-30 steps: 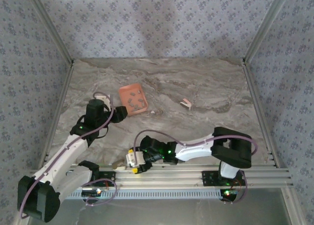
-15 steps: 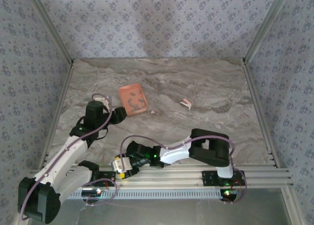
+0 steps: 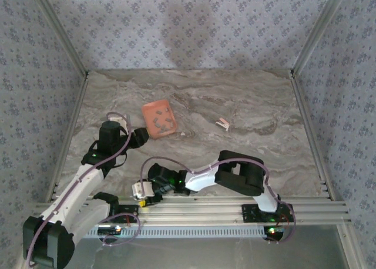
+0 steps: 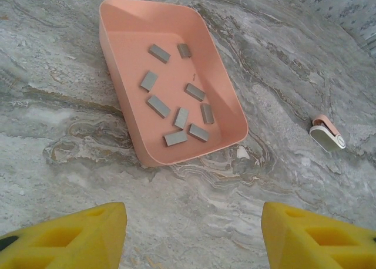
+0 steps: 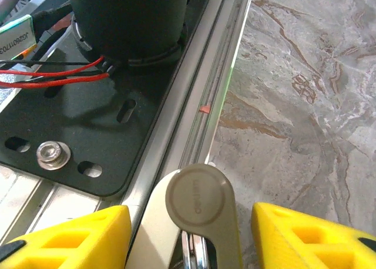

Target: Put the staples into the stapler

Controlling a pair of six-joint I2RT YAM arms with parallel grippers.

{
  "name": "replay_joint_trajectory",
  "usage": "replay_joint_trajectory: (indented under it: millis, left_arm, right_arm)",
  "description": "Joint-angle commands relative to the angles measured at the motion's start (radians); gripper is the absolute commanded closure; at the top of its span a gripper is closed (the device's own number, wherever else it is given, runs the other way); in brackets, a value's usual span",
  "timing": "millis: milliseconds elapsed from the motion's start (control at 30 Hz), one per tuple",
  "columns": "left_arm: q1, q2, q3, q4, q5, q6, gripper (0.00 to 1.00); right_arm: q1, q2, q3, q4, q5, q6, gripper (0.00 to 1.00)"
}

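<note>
The stapler (image 5: 197,201), a beige-grey round end over metal with a white half beside it, lies at the table's front edge against the rail. My right gripper (image 5: 191,234) (image 3: 140,192) straddles it, open. The left finger (image 5: 88,236) sits close to the white half, and a narrow gap shows before the right finger (image 5: 305,234). The staples (image 4: 158,106) (image 3: 160,122), several grey strips, lie loose in the salmon-orange tray (image 4: 117,75) (image 3: 154,107). My left gripper (image 4: 194,234) (image 3: 143,135) hovers open just short of the tray, holding nothing.
The aluminium rail (image 5: 194,104) (image 3: 235,207) and the left arm's black base plate (image 5: 88,122) lie straight ahead of the right gripper. A small white-and-salmon object (image 4: 328,134) (image 3: 222,123) sits right of the tray. Patterned walls enclose the table.
The right arm swung left along the front edge until its gripper reached the stapler, and its jaws narrowed. The left arm drifted slightly left, still open.
</note>
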Motion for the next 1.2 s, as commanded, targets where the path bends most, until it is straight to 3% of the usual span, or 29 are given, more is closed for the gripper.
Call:
replay_joint_trajectory:
  millis: [0,300,1000,1167]
  left_arm:
    - [0.012,-0.013,-0.005,-0.008,0.020,0.015,0.38]
    - [0.032,-0.002,0.009,-0.005,0.018,0.048,0.38]
    - [0.033,0.125,0.052,0.084,0.095,0.071,0.39]
    - [0.031,0.148,0.049,0.107,0.125,0.068,0.39]
  right_arm:
    - [-0.017,0.036,0.041,-0.050,0.021,0.012,0.44]
    - [-0.073,0.033,0.032,-0.068,0.024,0.009,0.66]
    - [-0.244,-0.160,-0.215,0.010,0.049,0.123,0.66]
    - [-0.305,-0.228,-0.291,0.029,0.035,0.158,0.60]
